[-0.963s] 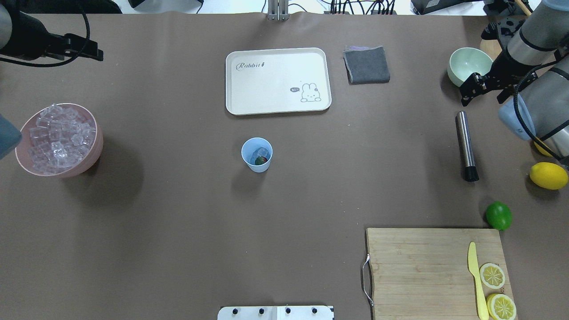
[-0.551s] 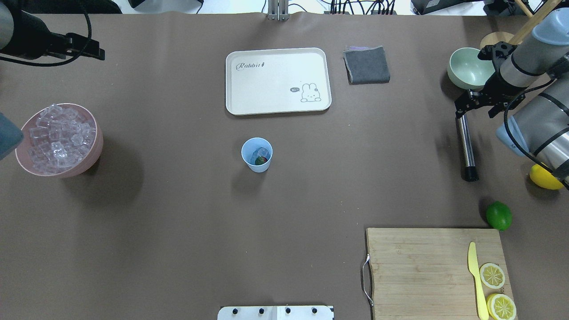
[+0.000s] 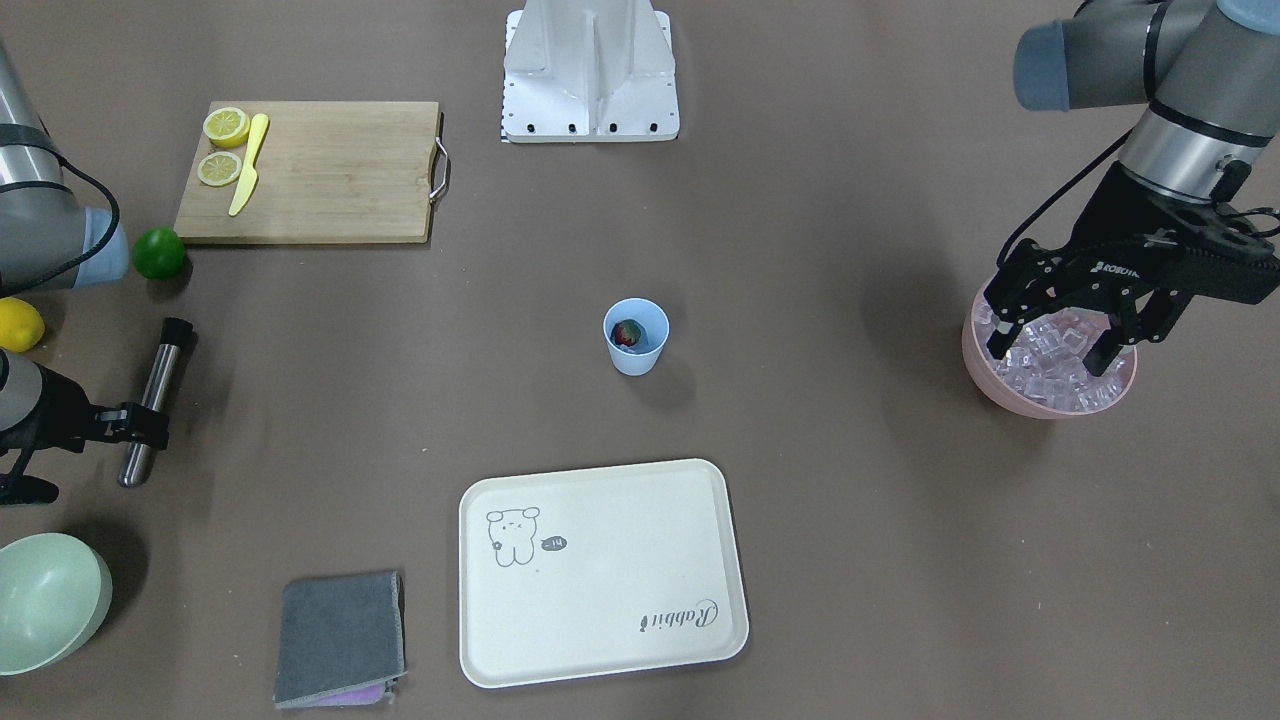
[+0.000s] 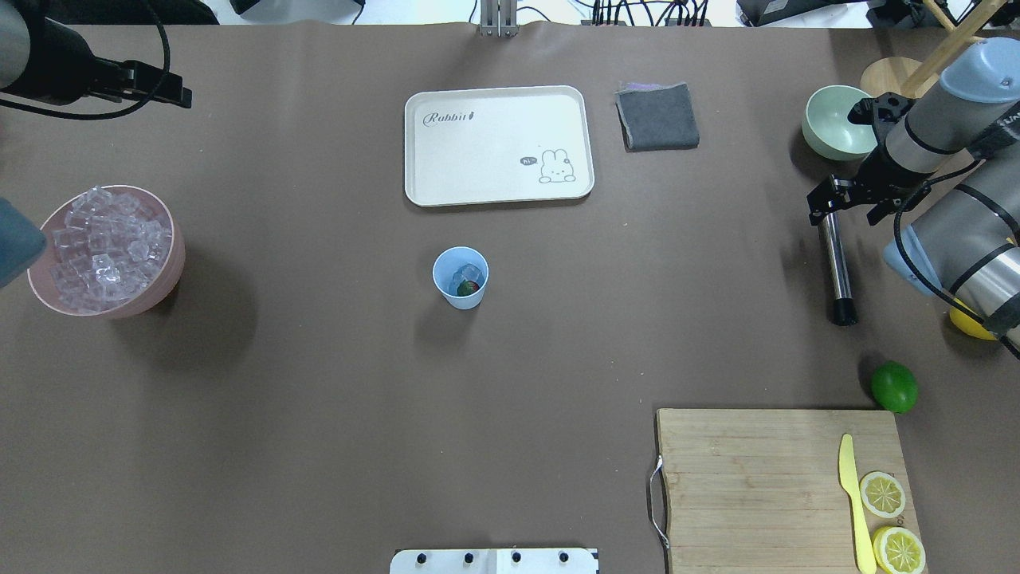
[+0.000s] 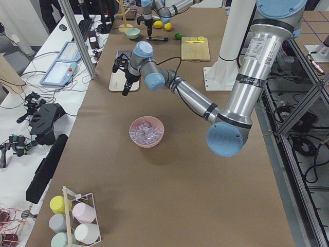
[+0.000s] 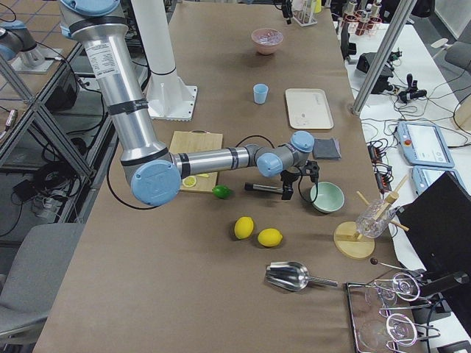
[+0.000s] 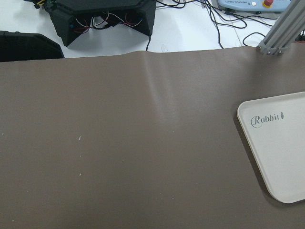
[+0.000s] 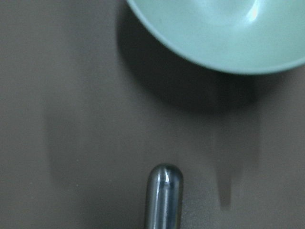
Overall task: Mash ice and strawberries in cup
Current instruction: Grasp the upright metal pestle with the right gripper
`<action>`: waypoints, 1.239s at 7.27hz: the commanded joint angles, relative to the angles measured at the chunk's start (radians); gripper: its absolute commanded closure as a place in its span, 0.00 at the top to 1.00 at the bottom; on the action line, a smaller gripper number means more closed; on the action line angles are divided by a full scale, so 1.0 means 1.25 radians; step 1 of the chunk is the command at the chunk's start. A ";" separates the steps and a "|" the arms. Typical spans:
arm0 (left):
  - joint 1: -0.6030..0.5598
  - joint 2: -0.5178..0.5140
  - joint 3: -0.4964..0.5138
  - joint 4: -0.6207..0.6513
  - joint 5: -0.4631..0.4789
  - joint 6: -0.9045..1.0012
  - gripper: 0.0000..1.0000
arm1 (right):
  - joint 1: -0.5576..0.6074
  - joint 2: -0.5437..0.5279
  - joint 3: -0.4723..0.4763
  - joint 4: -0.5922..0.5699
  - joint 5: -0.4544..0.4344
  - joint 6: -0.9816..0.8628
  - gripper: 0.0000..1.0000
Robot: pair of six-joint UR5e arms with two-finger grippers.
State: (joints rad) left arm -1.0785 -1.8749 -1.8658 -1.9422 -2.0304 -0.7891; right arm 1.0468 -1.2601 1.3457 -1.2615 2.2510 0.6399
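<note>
- Near the middle of the brown bench (image 4: 319, 399), I see the small light-blue plastic cup (image 4: 460, 296) standing upright, well apart from both arms.
- Inside the cup lies a small red strawberry with a green top (image 4: 469, 288), with a clear cube just beside it.
- I see the clear glassy ice cubes (image 4: 103, 243) heaped in a round pink bowl (image 4: 174, 267) at the bench's left end.
- My left gripper (image 3: 1052, 350) hangs high above the bench with its jaws apart and nothing between them. In the front-facing view it overlaps the pink bowl, and its wrist camera looks down on bare bench and a corner of the cream rectangular tray (image 4: 478, 159).
- My right gripper (image 4: 848, 209) hovers over the rounded end of a slim steel muddler with a black tip (image 4: 837, 267), which lies flat on the bench near the pale green bowl (image 4: 814, 119).
- Its jaws are spread and are not clamped on the muddler. I cannot tell whether they touch it.
</note>
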 commanded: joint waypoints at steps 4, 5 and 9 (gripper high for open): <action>0.000 -0.003 0.003 0.003 0.002 0.020 0.97 | -0.021 -0.001 -0.002 0.000 -0.013 0.000 0.86; 0.000 -0.005 0.002 0.003 0.003 0.021 0.97 | -0.021 0.001 -0.014 0.000 -0.013 0.000 0.61; 0.000 -0.005 0.000 0.003 0.003 0.021 0.97 | -0.029 0.015 -0.010 0.002 -0.024 0.000 0.00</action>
State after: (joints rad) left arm -1.0784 -1.8805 -1.8642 -1.9390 -2.0264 -0.7624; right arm 1.0138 -1.2512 1.3293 -1.2598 2.2248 0.6374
